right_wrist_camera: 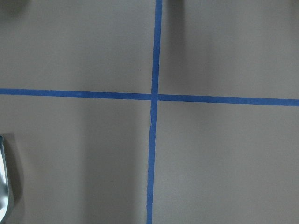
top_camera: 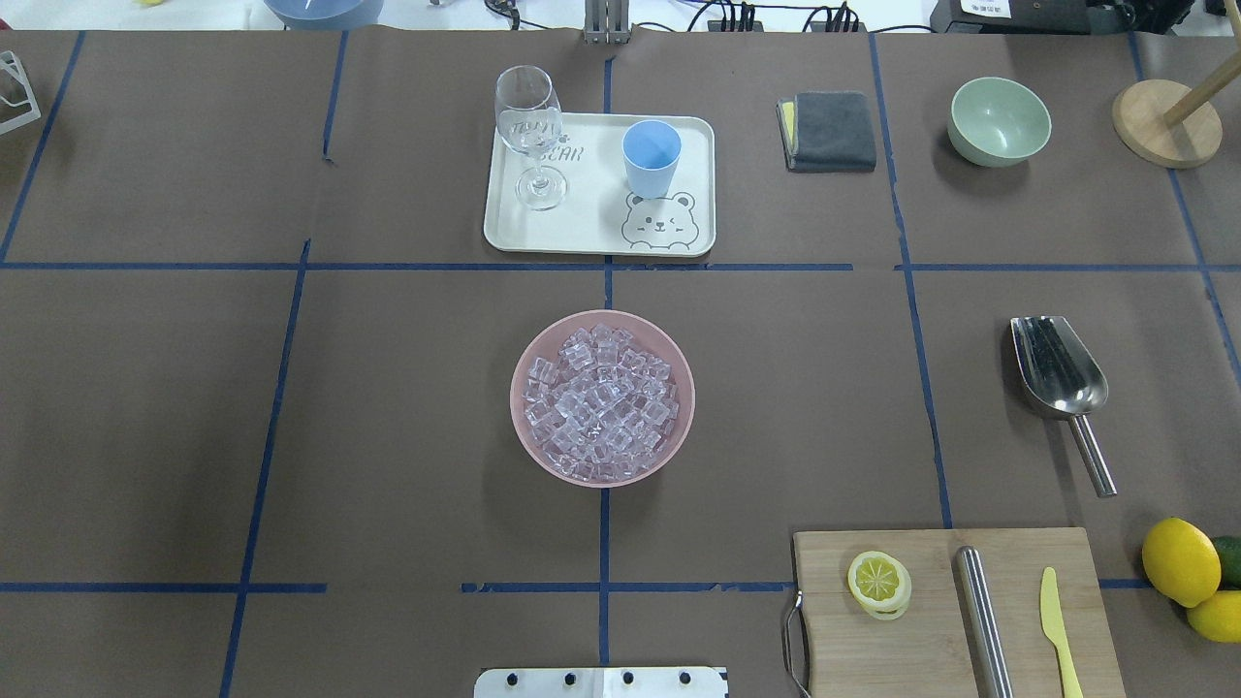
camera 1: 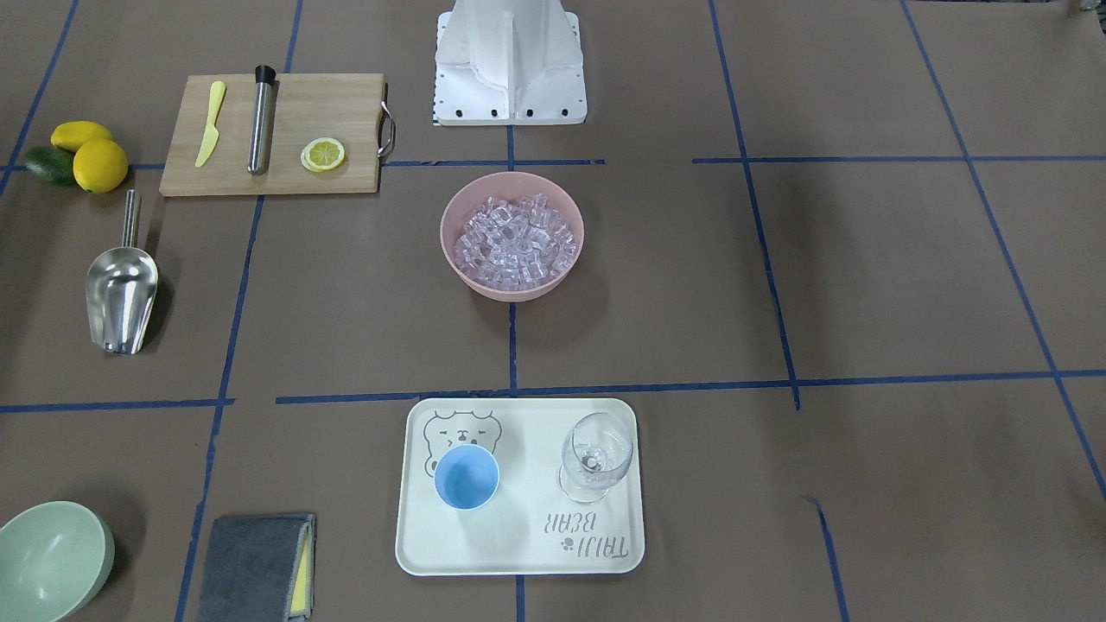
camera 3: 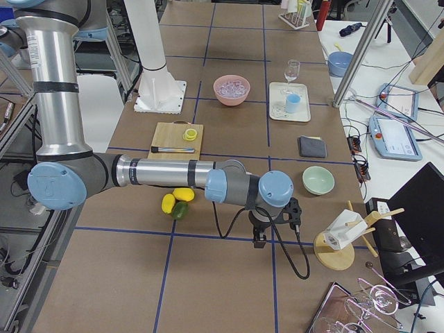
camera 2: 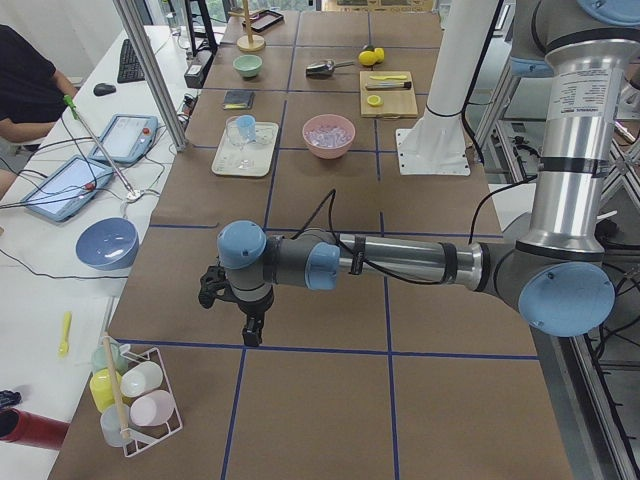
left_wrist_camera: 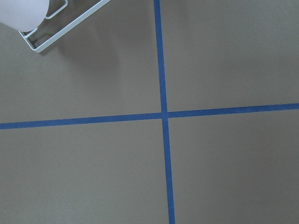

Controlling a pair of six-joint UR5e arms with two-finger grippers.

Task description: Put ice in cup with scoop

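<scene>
In the front-facing view the scoop [camera 1: 121,298] lies unheld near the cutting board [camera 1: 337,104]. The ice [camera 1: 516,242] fills a pink bowl [camera 1: 510,292], and the cup [camera 1: 467,477] stands empty on a tray [camera 1: 518,544]. In the side views the left gripper [camera 2: 250,332] and right gripper [camera 3: 259,239] hang over the table, and their jaws are spread. The right gripper is nearer and would best pinch the thin handle squarely, mid-length.

scoop [right_wrist_camera: 3,186] — wholly in view, green bowl [camera 1: 52,557] edge-cropped

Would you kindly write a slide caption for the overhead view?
A pink bowl of ice at centre, the empty cup on the tray beyond, the scoop lying at right.
</scene>
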